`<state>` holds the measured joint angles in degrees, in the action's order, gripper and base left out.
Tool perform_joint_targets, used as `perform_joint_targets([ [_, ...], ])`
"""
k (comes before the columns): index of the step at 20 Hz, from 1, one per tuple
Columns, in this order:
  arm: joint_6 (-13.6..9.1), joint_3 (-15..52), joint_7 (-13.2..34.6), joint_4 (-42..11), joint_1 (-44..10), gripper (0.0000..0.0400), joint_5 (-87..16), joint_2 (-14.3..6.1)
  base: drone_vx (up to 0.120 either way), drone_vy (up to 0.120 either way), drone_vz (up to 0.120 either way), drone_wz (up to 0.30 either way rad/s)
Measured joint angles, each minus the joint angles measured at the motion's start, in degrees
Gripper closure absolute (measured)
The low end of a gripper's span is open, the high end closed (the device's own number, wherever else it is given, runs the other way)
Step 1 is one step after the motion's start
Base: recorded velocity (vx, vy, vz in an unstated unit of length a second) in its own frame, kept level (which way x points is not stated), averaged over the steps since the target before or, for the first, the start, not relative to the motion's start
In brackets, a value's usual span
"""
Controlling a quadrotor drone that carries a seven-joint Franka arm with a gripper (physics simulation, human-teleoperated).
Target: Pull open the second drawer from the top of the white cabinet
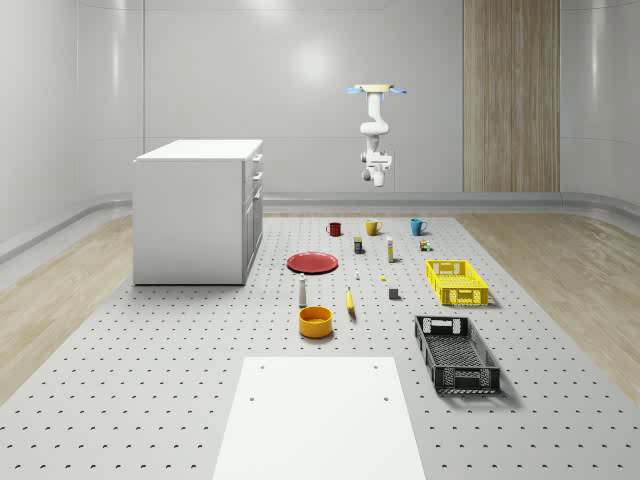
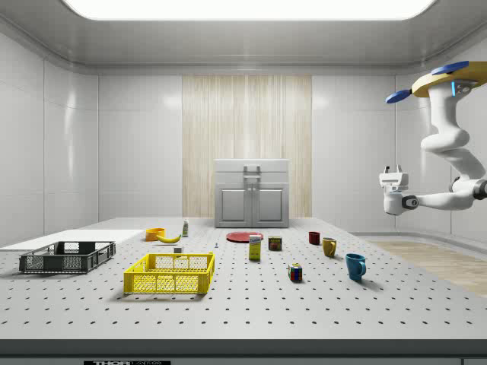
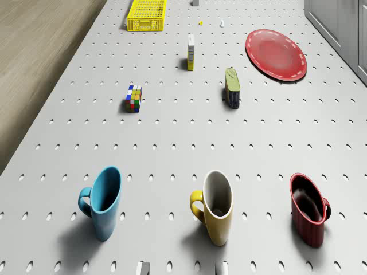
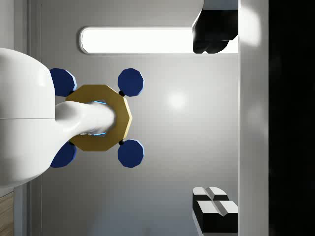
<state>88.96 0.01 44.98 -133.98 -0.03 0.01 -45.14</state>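
In the whole-scene view the drone [image 1: 377, 91] hovers high over the desk's [image 1: 150, 400] far end, above the mugs, well apart from the white cabinet [image 1: 198, 210] at the view's left; its drawers look closed, so the approach has probably not begun. In the side view the pincer [image 2: 391, 189] points up, toward the ceiling; how wide it stands I cannot tell. In the drone view the blue mug [image 3: 104, 201], yellow mug [image 3: 215, 205] and red mug [image 3: 309, 216] stand below, the red plate [image 3: 276, 54] nearer the cabinet, none likely blocking a high approach.
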Motion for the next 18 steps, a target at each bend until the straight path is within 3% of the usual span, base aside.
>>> perform_joint_targets([
  [4,-3.9,0.1,-0.1,4.8,-0.1,0.0071,0.0,0.7,0.000,0.000,0.000,0.000],
  [11,-8.8,0.1,-0.1,12.7,-0.2,0.0095,0.1,3.4,0.000,0.000,0.000,0.000],
  [14,-10.0,0.2,-0.1,14.8,-0.3,0.0098,0.1,4.2,0.027,-0.107,0.000,0.000],
  [18,-10.7,0.2,-0.2,16.2,-0.3,0.0099,0.1,4.7,0.120,-0.120,0.000,0.000],
])
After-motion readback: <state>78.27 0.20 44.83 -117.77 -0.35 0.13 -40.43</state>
